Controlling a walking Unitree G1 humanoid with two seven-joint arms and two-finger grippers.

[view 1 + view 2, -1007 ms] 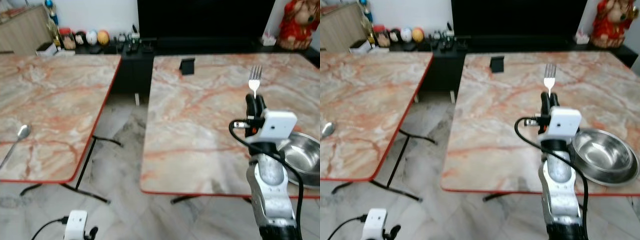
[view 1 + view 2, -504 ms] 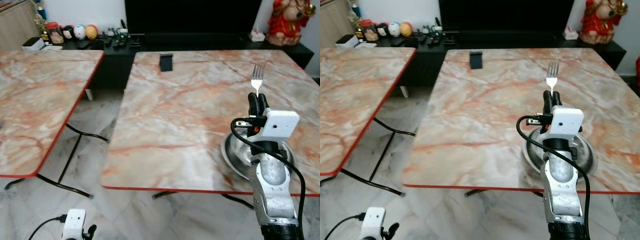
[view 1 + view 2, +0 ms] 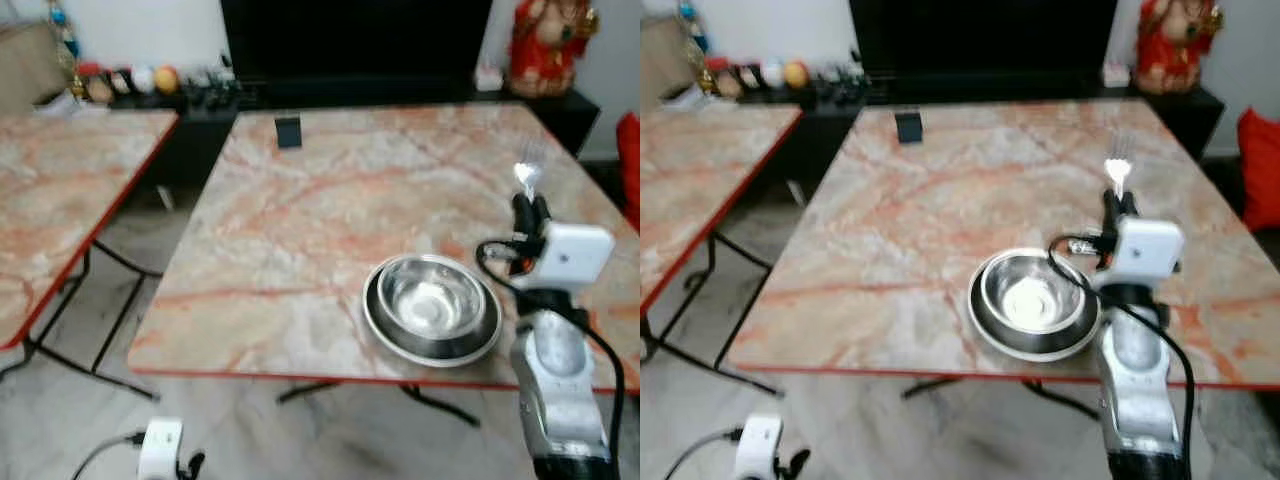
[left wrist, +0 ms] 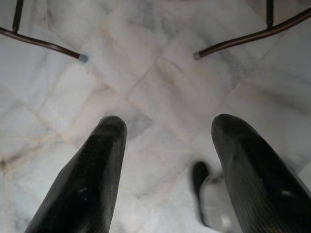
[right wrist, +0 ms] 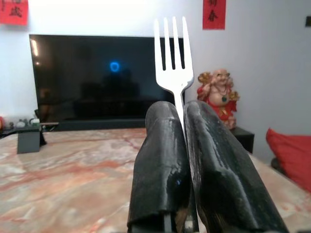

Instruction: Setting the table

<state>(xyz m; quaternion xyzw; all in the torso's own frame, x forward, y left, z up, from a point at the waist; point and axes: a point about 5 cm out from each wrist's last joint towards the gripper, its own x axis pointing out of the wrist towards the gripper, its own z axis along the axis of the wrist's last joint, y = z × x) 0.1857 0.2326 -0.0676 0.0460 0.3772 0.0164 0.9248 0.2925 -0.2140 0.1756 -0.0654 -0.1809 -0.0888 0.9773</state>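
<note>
My right gripper (image 3: 530, 208) is shut on a silver fork (image 3: 529, 166) that stands upright, tines up, held over the right part of the marble table (image 3: 300, 230). In the right wrist view the fork (image 5: 173, 53) rises from between the two black fingers (image 5: 160, 160). A steel bowl (image 3: 432, 303) sits on the table near its front edge, just to the left of that arm. My left gripper (image 4: 167, 145) hangs low over the floor, open, with nothing between its fingers.
A second marble table (image 3: 60, 190) stands to the left across a gap of tiled floor (image 3: 110, 330). A small black block (image 3: 288, 131) sits at the table's far side. A dark TV unit (image 3: 350, 45) and a red figurine (image 3: 545, 45) stand behind.
The camera has swung right and the view is blurred: the table and bowl have shifted left in the picture. The bowl now shows fully beside my right arm. The fork stays gripped.
</note>
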